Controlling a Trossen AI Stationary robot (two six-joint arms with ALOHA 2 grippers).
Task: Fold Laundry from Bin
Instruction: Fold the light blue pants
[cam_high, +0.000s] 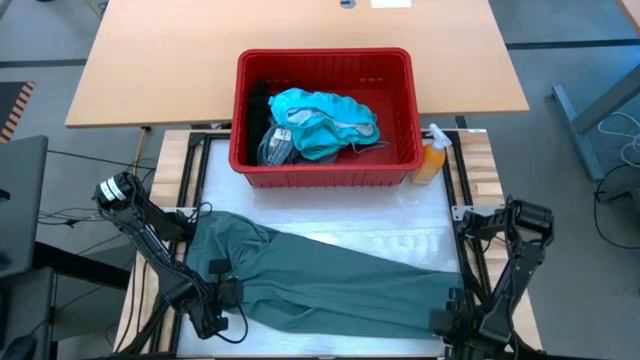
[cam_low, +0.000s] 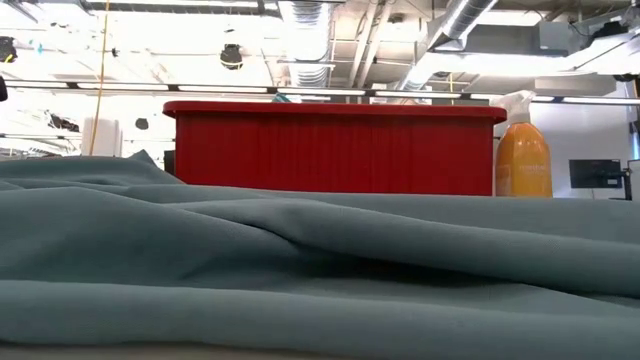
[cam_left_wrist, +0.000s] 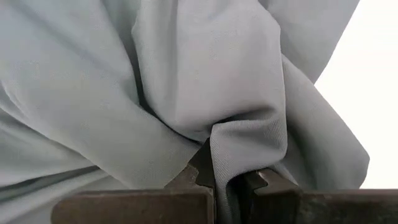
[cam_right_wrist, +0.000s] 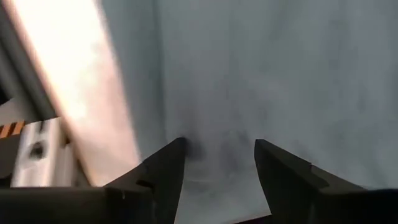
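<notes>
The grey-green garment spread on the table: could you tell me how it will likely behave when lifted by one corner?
Probably floppy: the grey-green garment lies in soft folds, and it bunches where the left pincer is shut on it. It would likely drape and trail rather than hold shape. It seems light, thin cloth, so the open right pincer over its other end may need to support it.

overhead, table-level, two wrist close-ups (cloth shared)

matt cloth garment (cam_high: 330, 275), glossy plastic bin (cam_high: 325, 165)
</notes>
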